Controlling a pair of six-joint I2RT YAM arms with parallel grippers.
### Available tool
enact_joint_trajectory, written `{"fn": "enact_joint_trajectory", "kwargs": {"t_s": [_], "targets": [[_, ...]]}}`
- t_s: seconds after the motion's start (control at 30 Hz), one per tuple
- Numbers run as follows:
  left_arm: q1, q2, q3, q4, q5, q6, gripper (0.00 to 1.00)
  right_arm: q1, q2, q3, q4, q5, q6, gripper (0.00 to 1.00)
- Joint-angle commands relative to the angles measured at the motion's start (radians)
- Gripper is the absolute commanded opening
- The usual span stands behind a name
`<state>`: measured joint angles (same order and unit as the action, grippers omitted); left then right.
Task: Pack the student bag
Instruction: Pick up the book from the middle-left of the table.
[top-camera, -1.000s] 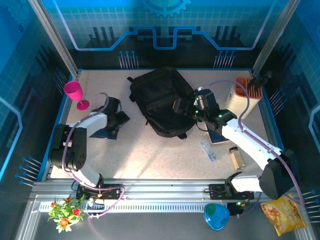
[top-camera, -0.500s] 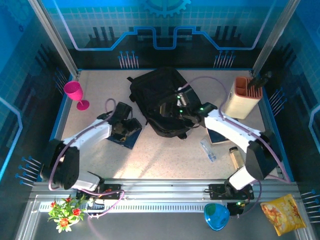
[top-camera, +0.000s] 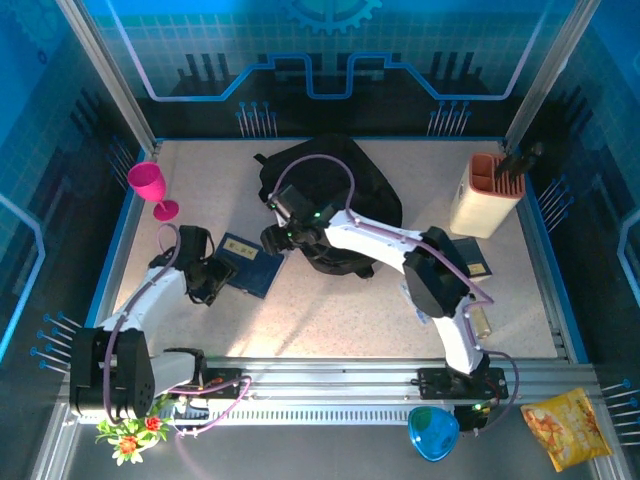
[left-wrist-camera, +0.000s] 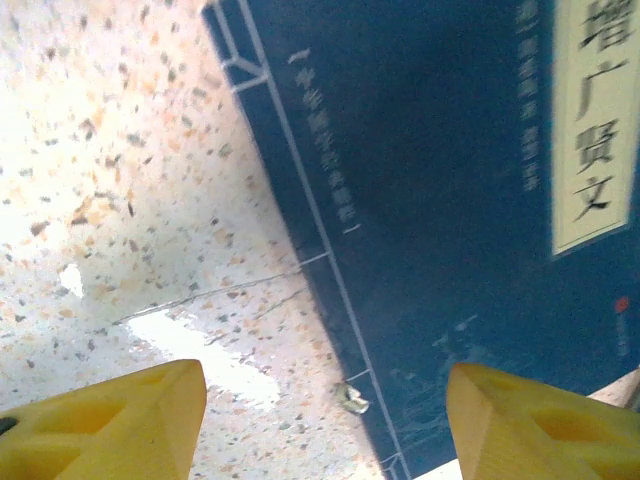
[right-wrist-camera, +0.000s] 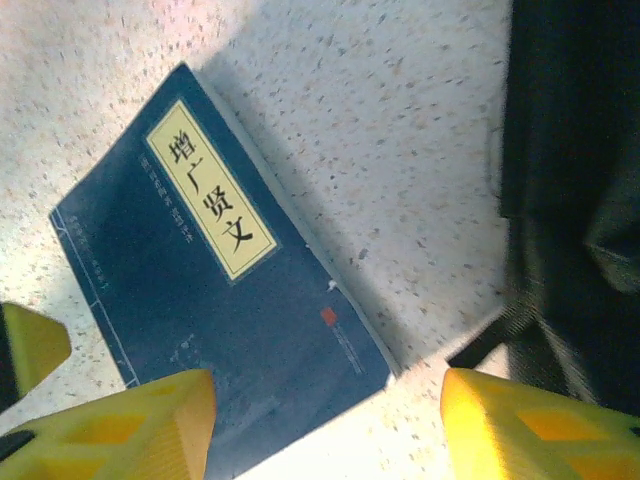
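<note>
Backpack (top-camera: 372, 190) lay at the far middle of the table (top-camera: 330, 310) | blue book (top-camera: 250, 262) lay flat just left of backpack | left gripper (left-wrist-camera: 320, 400) hovered over book's edge, fingers wide apart, holding nothing | right gripper (right-wrist-camera: 325, 420) hovered over book's corner nearest backpack, fingers wide apart, empty

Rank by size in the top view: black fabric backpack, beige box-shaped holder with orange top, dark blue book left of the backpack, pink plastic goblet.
1. black fabric backpack
2. beige box-shaped holder and dark blue book look alike
3. pink plastic goblet
</note>
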<state>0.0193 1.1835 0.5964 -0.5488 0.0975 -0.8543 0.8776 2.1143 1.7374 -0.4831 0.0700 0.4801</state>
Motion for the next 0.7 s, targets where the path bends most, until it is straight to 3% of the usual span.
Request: {"fn": "enact_joint_trajectory", "kwargs": {"t_s": [0.0, 0.33, 0.67], "targets": [[0.018, -0.010, -0.037, 0.075, 0.082, 0.020, 0.64, 0.017, 0.086, 0.106, -0.059, -0.007, -0.041, 0.60], [0.019, 0.032, -0.077, 0.168, 0.120, 0.029, 0.55, 0.024, 0.296, 0.300, -0.132, -0.024, -0.048, 0.49], [0.019, 0.082, -0.110, 0.241, 0.166, 0.027, 0.55, 0.031, 0.340, 0.295, -0.175, -0.049, -0.037, 0.33]]}}
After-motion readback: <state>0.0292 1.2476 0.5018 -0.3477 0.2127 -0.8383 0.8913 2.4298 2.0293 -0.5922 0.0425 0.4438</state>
